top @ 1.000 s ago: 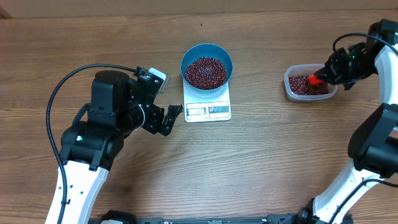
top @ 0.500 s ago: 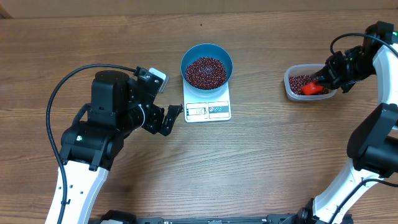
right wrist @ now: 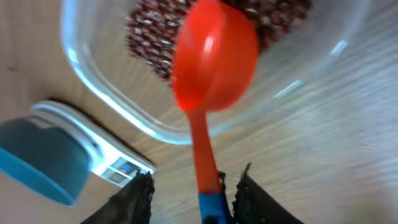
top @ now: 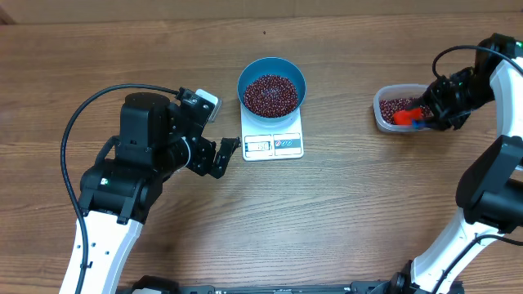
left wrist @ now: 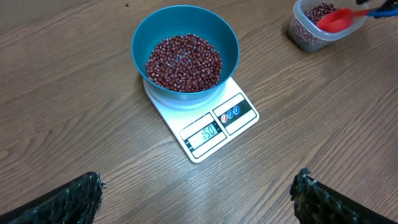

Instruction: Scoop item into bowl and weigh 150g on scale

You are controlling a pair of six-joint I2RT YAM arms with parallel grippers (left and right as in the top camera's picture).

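The blue bowl stands on the white scale and holds a heap of dark red beans. In the left wrist view the scale's display reads 150. My left gripper hovers open just left of the scale, with bare table between its fingers. At the right, a red spoon rests with its head in the clear tub of beans. My right gripper is open around the spoon's handle. The handle lies against the right finger, with a gap to the left one.
The clear tub's rim lies close in front of the right gripper's fingers. A black cable loops off the left arm across the table's left side. The right arm runs along the right edge.
My right gripper has gone from shut on the spoon handle to open. The spoon has dropped lower, its head now down in the tub. The left arm has not moved.
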